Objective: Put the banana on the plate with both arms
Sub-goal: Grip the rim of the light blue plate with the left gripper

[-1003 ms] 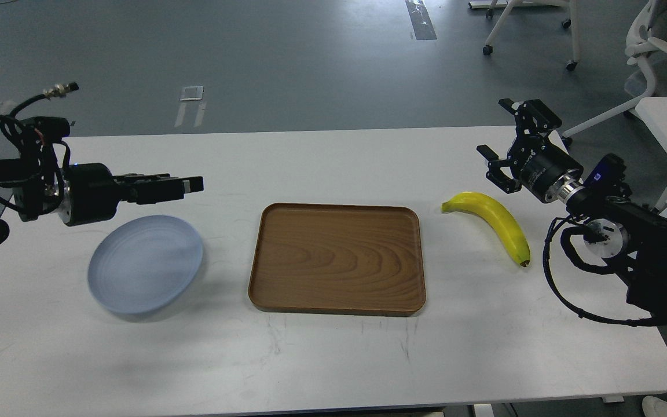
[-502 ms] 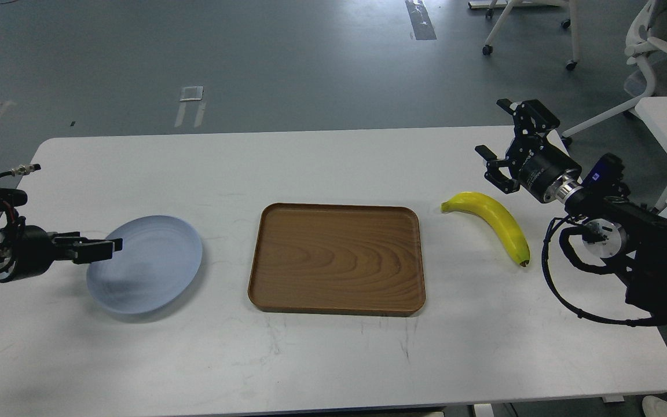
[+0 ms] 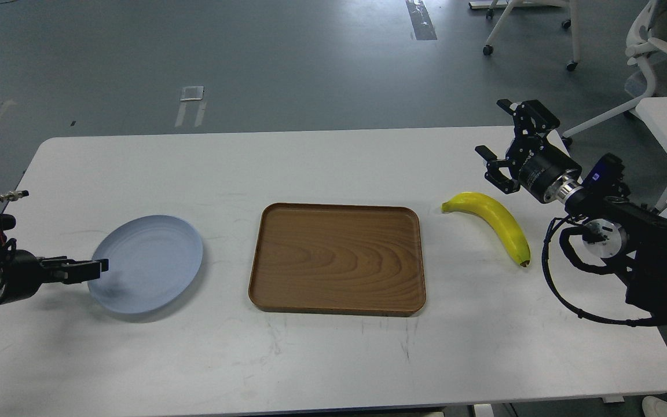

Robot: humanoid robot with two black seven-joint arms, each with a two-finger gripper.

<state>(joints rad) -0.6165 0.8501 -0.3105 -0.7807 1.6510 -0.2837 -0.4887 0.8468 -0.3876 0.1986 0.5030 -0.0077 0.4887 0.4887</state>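
Curved bright-yellow banana [image 3: 493, 223] lies on the white worktop [image 3: 333, 359] at right of frame, just right of the rectangular brown wooden tray [image 3: 337, 259], round pale blue-grey plate [image 3: 148, 262] sits at left. Black right hand [image 3: 504, 145] hovers above-right of the banana, fingers apart, empty. Black left hand [image 3: 87, 269] at lower left points at the plate's left rim, fingers open, gripping nothing.
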